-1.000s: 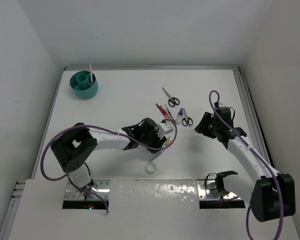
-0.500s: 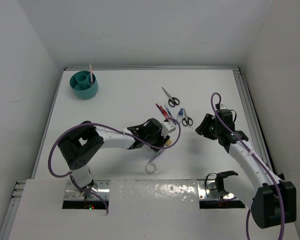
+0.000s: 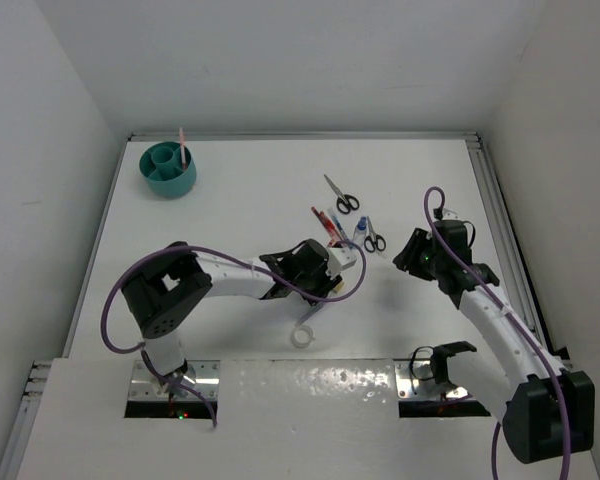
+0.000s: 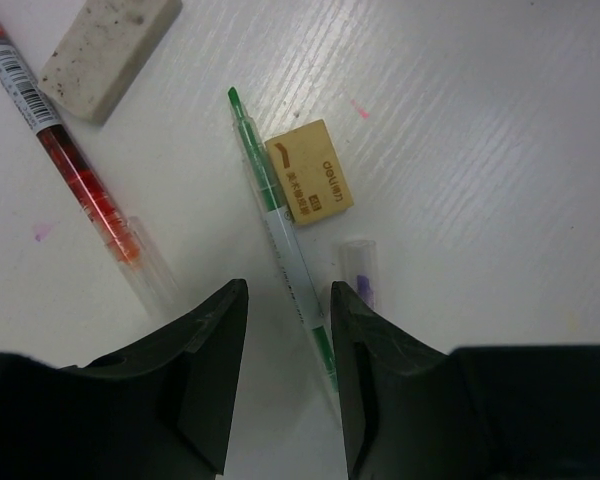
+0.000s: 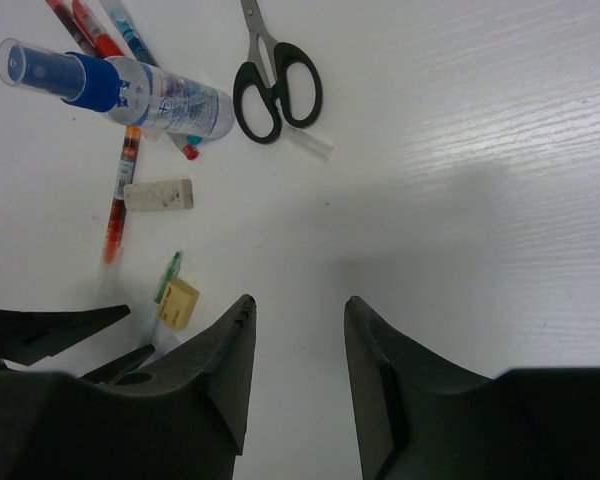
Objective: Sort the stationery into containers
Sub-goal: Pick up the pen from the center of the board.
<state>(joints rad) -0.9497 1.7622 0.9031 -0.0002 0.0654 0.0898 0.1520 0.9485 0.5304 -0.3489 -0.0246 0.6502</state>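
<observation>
you are early in the sort. only one pink pen point(image 3: 183, 146) stands in the teal organiser cup point(image 3: 166, 180), which sits at the far left corner of the table point(image 3: 230, 210), well apart from the rest. everything else lies out: one pair of scissors point(image 3: 342, 196), a second pair of scissors point(image 5: 277, 80) just beside the blue-capped glue bottle point(image 5: 130, 90), the red pen point(image 4: 75, 170), the white eraser point(image 4: 110, 55), the tan eraser point(image 4: 310, 180), and the tape ring point(image 3: 301, 336) toward the near edge. your left gripper point(image 4: 285, 290) has its jaws apart, straddling the green pen point(image 4: 280, 230) that touches the tan eraser, not clamped on it. your right gripper point(image 5: 300, 310) hangs over bare table with jaws apart, holding nothing. the green pen looks like your next pick.
</observation>
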